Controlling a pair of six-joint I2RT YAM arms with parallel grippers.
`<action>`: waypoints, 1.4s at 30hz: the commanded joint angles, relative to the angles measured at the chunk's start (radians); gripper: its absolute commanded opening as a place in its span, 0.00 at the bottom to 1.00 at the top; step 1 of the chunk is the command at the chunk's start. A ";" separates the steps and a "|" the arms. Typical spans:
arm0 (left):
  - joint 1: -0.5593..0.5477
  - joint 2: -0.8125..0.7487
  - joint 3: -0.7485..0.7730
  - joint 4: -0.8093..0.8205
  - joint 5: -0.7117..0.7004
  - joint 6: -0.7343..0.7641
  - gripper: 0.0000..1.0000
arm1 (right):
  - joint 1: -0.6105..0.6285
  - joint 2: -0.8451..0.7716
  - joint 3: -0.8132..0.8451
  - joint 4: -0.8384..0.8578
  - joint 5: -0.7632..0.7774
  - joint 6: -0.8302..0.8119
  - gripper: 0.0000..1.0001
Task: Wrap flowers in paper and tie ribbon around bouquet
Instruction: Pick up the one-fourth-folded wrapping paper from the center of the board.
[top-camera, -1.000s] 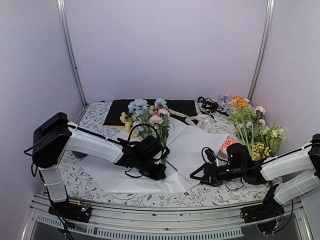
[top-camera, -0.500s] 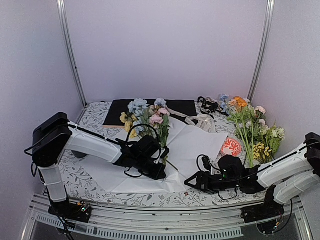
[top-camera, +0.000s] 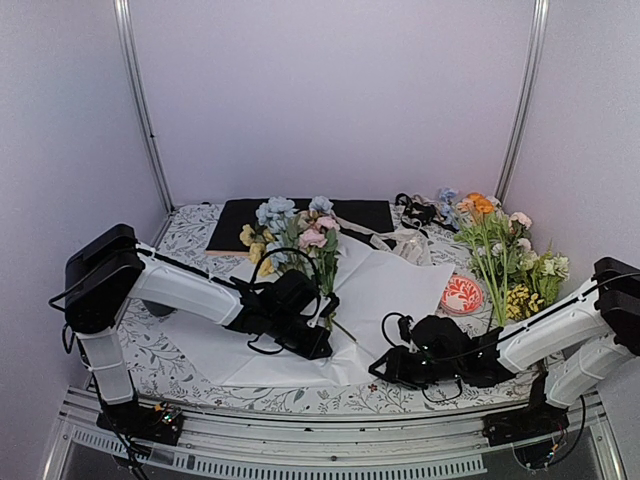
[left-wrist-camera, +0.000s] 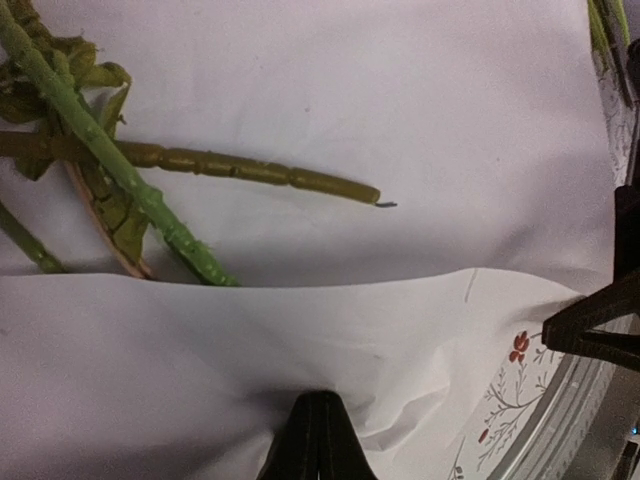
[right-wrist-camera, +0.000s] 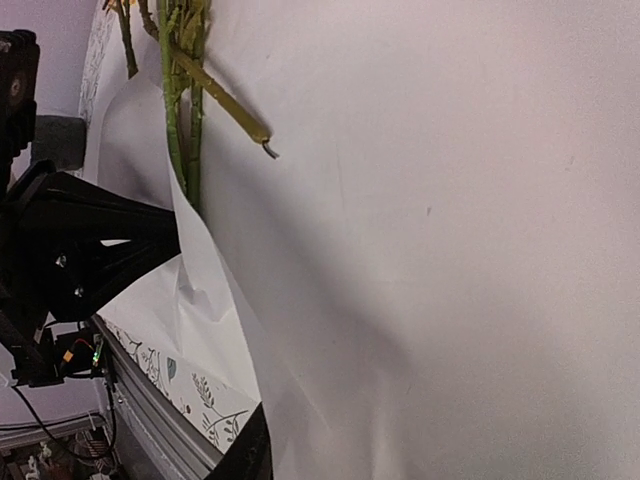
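The left gripper (left-wrist-camera: 316, 410), at the bottom middle of the left wrist view, is squeezed tight shut on a fold of the paper (left-wrist-camera: 420, 120). The paper is thin, white and smooth, with soft bends. In the top view the right gripper (top-camera: 383, 366) sits low, just right of the middle, at the paper's near edge. Paper hides its fingers, so I cannot tell how wide it is or if it has a hold. The flowers (top-camera: 300, 238) lie on the paper, left of the middle. Their bumpy green stems (left-wrist-camera: 150, 205) point near. Their blue, pink and yellow blooms point far. Farther back lie a flat black sheet (top-camera: 235, 228) and the thin cream ribbon (top-camera: 380, 238). At the right sits a round red-and-white disc (top-camera: 463, 294).
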 joint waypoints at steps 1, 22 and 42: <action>0.025 0.051 -0.039 -0.076 -0.052 0.019 0.00 | 0.006 -0.010 0.045 -0.169 0.081 0.025 0.28; 0.062 0.141 0.005 -0.095 -0.037 0.031 0.00 | 0.140 0.240 0.655 -0.832 0.301 -0.293 0.00; 0.088 0.113 -0.035 -0.059 -0.012 0.016 0.00 | 0.124 0.206 0.609 -0.686 0.199 -0.428 0.25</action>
